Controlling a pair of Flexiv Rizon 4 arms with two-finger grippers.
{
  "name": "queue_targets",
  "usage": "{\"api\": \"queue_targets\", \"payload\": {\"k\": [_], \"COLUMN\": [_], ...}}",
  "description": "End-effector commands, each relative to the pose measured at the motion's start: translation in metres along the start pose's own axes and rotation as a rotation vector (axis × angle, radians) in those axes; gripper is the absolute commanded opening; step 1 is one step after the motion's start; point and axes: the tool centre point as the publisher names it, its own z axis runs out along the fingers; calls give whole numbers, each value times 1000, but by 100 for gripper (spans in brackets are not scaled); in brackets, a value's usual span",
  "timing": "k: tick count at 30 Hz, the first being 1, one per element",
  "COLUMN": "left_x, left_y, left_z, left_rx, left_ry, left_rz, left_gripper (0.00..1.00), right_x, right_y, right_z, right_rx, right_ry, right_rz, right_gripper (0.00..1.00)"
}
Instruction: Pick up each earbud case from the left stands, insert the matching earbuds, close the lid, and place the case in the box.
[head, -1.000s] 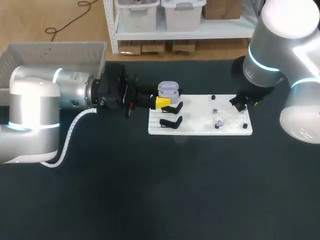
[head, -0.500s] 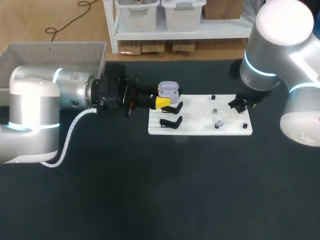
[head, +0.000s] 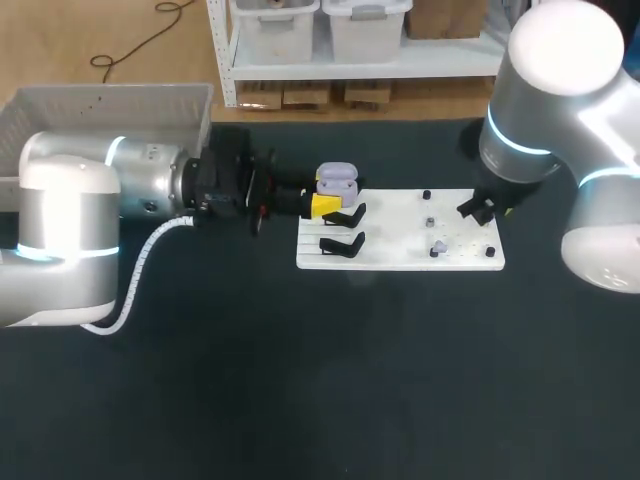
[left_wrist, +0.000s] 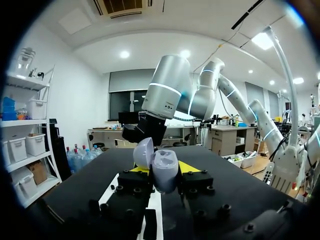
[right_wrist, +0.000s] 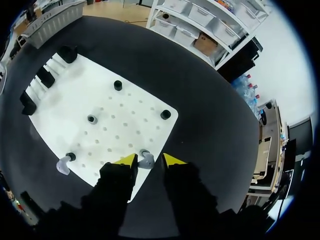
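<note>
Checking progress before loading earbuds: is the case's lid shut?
No, the case held by the left end effector has its lid standing open.

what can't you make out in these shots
- Earbud case: whether earbuds sit inside. Its sockets don't show in the left wrist view, and it is too small in the head view.
- Right gripper: in the head view, partly hidden under the right arm.
- Box: in the head view, partly covered by the left arm and cut off by the edge.
- Earbud at the right gripper: too small to tell which side's it is.
</note>
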Motion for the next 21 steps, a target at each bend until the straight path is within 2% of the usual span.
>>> {"api": "queue_targets", "payload": {"k": [1, 2, 5, 7, 8, 9, 15, 21], "left_x": [1, 1, 1, 1, 1, 1, 1, 1], "left_y": [1, 1, 1, 1, 1, 1, 1, 1], "left_z": [0, 0, 0, 0, 0, 0, 0, 0], "left_rx": [3, 3, 3, 3, 3, 3, 3, 3], "left_ry": [1, 1, 1, 1, 1, 1, 1, 1], "left_rz": [-1, -1, -1, -1, -1, -1, -1, -1], "left_gripper": [0, 0, 0, 0, 0, 0, 0, 0], "right_x": [2, 2, 2, 2, 3, 3, 2, -3], "right_y": [0, 0, 0, 0, 0, 0, 0, 0], "right_z": [1, 1, 3, 3, 3, 2, -13, -51], "right_rx": [6, 6, 5, 5, 5, 6, 12, 9], "right_ry": [-8, -7, -3, -2, -2, -3, -14, -30], "right_rz": [0, -1, -3, -4, -4, -4, -3, 11], "right_gripper": [26, 22, 20, 13, 2, 0, 0, 0]}}
